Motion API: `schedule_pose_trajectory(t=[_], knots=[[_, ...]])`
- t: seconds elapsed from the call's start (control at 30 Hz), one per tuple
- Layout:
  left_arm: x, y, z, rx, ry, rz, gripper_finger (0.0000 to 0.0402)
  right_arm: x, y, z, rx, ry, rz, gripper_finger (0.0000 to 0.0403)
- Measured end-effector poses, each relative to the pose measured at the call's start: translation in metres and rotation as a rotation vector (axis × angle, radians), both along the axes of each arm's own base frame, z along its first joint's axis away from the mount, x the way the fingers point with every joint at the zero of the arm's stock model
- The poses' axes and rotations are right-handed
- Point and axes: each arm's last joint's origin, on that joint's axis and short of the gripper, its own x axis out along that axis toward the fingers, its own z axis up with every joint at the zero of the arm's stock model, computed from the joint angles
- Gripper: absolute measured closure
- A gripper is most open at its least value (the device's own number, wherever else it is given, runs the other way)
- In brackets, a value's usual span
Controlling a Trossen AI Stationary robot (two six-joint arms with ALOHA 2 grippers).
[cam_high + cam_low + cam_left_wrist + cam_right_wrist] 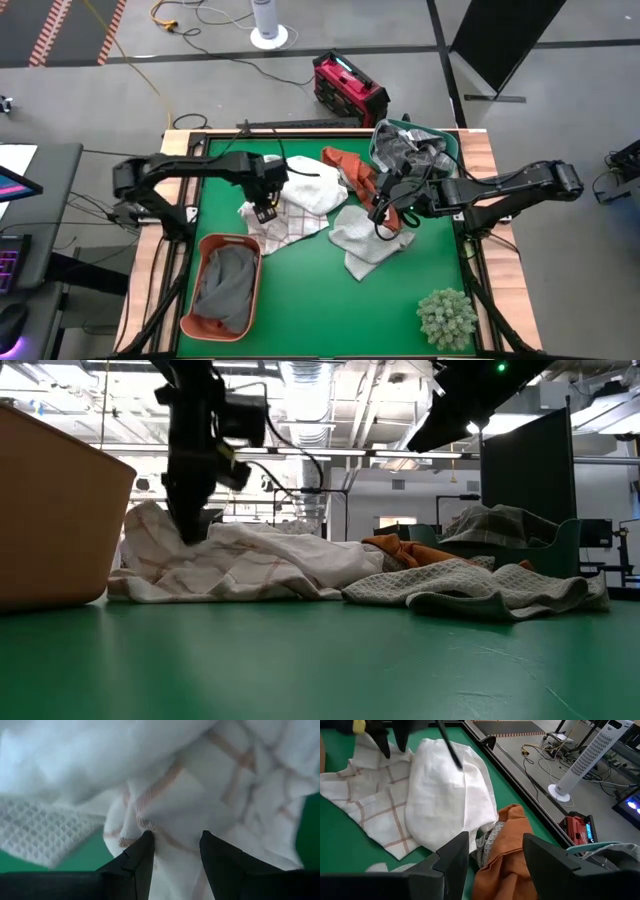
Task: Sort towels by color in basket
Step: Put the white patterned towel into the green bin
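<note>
Checked towel (220, 795) lies under left claw (176, 845), apparently between its open fingers.

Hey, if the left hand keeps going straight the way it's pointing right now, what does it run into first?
Most likely the white checked towel. The left hand is open, pointing down right over that towel's folds, and its fingertips look nearly on the cloth. Depth is hard to judge, but nothing else lies between them.

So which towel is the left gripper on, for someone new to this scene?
Start at the rust-brown plastic basket on the green table. Just beyond its far rim, under the left gripper, lies the white cloth towel with thin orange checks; the white towel beside it is plain.
</note>
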Motion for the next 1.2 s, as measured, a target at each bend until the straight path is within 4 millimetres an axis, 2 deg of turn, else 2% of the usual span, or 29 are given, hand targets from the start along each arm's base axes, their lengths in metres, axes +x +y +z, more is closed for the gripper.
schedule_pose_trajectory(t=[0.17,0.3,0.37,0.47,0.53,0.7,0.9,1.07,1.2], knots=[[0.014,0.002,-0.029,-0.035,0.082,-0.068,0.025,0.0,0.0,0.0,0.0,-0.001,0.0,0.0186],[0.023,-0.005,-0.044,-0.055,0.094,-0.134,0.0262,0.0,0.0,0.0,-0.002,0.001,0.001,0.0186],[0.027,-0.011,-0.045,-0.06,0.081,-0.198,0.0287,0.0,0.0,0.0,-0.002,0.004,0.001,0.0186],[0.03,-0.021,-0.043,-0.06,0.048,-0.287,0.036,0.0,0.0,-0.001,-0.003,0.01,0.001,0.0186],[0.031,-0.026,-0.037,-0.049,0.02,-0.315,0.0388,-0.001,0.0,-0.001,-0.003,0.015,0.001,0.0186],[0.028,-0.042,-0.001,-0.047,-0.134,-0.382,0.0399,-0.001,0.0,-0.002,-0.004,0.023,0.001,0.0186],[0.007,-0.071,0.073,-0.038,-0.516,-0.593,0.04,-0.001,0.0,-0.002,-0.003,0.023,0.002,0.0186],[-0.02,-0.081,0.129,0.18,-0.846,-0.603,0.0401,0.007,0.004,-0.003,0.023,-0.021,0.129,0.0186],[-0.036,-0.081,0.154,0.345,-0.971,-0.549,0.0401,0.026,0.013,-0.004,-0.068,-0.141,0.273,0.0186]])
